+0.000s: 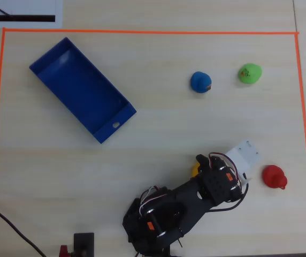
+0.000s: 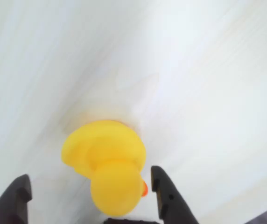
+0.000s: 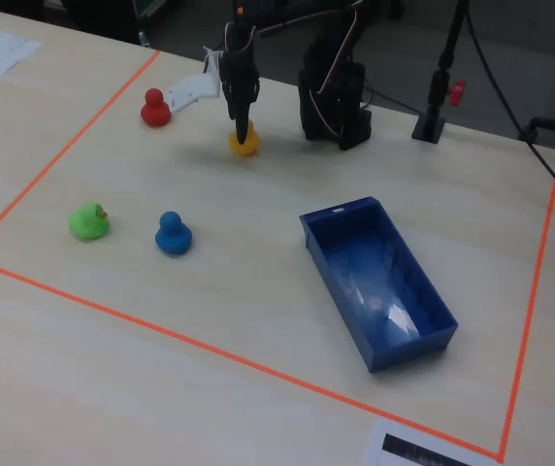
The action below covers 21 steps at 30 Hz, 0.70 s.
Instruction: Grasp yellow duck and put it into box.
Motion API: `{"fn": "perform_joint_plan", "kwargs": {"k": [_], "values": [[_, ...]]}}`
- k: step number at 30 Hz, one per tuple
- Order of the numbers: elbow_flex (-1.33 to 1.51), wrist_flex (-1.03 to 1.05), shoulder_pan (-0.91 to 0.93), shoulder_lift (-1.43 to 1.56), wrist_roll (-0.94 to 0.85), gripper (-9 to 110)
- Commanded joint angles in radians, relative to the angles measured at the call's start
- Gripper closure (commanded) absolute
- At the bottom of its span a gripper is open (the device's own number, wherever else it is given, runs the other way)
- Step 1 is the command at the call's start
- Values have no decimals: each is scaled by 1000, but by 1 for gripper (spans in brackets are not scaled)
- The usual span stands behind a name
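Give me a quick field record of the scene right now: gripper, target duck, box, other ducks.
gripper: open gripper, fingers either side of the duck, not closed on it
target: small yellow toy duck with orange beak, on the wooden table, between the fingers
box: shallow rectangular blue box, empty, apart from the arm
other ducks: red duck, blue duck, green duck, all on the table
boundary: orange tape line frames the work area
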Motion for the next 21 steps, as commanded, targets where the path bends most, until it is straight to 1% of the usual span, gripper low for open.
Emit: {"fn": "perform_joint_plan", "kwargs": {"k": [1,8,12,14,15,16,17,21], "values": [[-63,12,8,-40,-6,67],[-58,-12,29,-74,-51,66],[-63,-12,49,-110,-89,69],[-69,2,54,-126,-123,77],[-77,15,55,-135,-130,84],[-89,29,52,-143,-133,94],[-101,41,48,-150,-129,101],[-144,80,38,-166,-92,101]]}}
